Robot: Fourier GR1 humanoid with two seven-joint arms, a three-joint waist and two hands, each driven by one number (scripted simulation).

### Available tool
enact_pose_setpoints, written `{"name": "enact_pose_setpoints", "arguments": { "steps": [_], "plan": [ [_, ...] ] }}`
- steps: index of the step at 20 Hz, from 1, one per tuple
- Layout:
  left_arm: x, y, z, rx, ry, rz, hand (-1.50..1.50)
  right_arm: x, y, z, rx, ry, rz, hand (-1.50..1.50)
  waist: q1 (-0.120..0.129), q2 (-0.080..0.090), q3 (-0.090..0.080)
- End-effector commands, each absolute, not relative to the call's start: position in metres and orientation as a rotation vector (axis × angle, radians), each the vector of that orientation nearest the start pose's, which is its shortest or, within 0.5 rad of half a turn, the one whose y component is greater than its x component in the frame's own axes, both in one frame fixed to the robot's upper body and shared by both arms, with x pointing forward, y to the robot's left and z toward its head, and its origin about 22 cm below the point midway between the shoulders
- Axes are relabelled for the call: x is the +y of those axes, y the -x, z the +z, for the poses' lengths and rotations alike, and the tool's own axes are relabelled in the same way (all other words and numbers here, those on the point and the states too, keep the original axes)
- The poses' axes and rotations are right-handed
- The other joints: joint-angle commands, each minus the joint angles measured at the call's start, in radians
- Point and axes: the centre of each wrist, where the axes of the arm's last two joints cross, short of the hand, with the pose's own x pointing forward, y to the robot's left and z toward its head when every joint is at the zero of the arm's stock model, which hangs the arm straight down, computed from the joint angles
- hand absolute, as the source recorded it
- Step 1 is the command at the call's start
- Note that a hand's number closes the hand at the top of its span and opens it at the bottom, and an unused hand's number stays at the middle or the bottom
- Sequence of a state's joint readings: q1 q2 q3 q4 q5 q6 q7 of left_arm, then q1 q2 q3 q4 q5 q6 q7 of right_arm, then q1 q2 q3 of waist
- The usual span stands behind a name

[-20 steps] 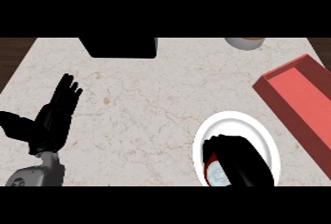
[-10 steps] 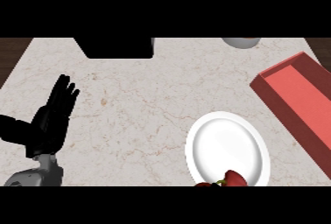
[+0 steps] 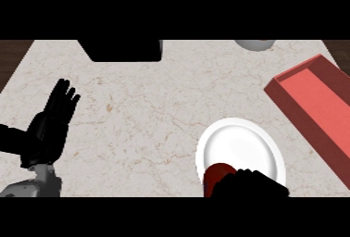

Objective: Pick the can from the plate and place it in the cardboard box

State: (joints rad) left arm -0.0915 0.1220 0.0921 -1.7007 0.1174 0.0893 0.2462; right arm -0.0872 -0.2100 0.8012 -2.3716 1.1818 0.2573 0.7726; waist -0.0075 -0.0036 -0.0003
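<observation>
A white plate [image 3: 240, 148] lies on the marbled table [image 3: 150, 106] in the lower right of the frame; at its lower edge the right hand [image 3: 249, 184] comes in from the bottom, a dark mass whose fingers [image 3: 240, 175] are curled round a red can [image 3: 217, 172], which shows just left of and above them, at the plate's near rim; whether the can touches the plate cannot be told. To the right of the plate, close beside it but apart, a long red open box [image 3: 315, 109] runs diagonally from the upper right down toward the right edge, its interior showing. The left hand [image 3: 49, 127] stands at the left side of the frame, fingers straight and spread, pointing up, grasping nothing. A black block [image 3: 123, 50] sits at the table's top edge, left of centre; a grey rounded object [image 3: 254, 44] shows partly at the top right.
</observation>
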Motion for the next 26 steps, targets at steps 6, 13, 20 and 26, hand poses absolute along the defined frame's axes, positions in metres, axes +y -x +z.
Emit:
{"name": "enact_pose_setpoints", "arguments": {
  "steps": [6,13,20,26],
  "plan": [
    [0.252,-0.26,0.061,-1.534,-0.074,0.112,0.0,-0.18,-0.129,0.214,-1.722,1.025,0.732,1.5,0.002,0.004,0.001],
    [0.261,-0.262,0.059,-1.545,-0.073,0.102,0.0,-0.22,-0.174,0.214,-1.642,1.075,0.674,1.5,0.005,0.004,0.002],
    [0.268,-0.271,0.066,-1.549,-0.081,0.098,0.0,-0.305,-0.229,0.209,-1.573,1.237,0.681,1.5,0.006,0.005,0.001],
    [0.26,-0.26,0.064,-1.555,-0.077,0.103,0.0,-0.336,-0.275,0.181,-1.482,1.311,0.765,1.5,0.012,0.005,0.001]
  ]
}}
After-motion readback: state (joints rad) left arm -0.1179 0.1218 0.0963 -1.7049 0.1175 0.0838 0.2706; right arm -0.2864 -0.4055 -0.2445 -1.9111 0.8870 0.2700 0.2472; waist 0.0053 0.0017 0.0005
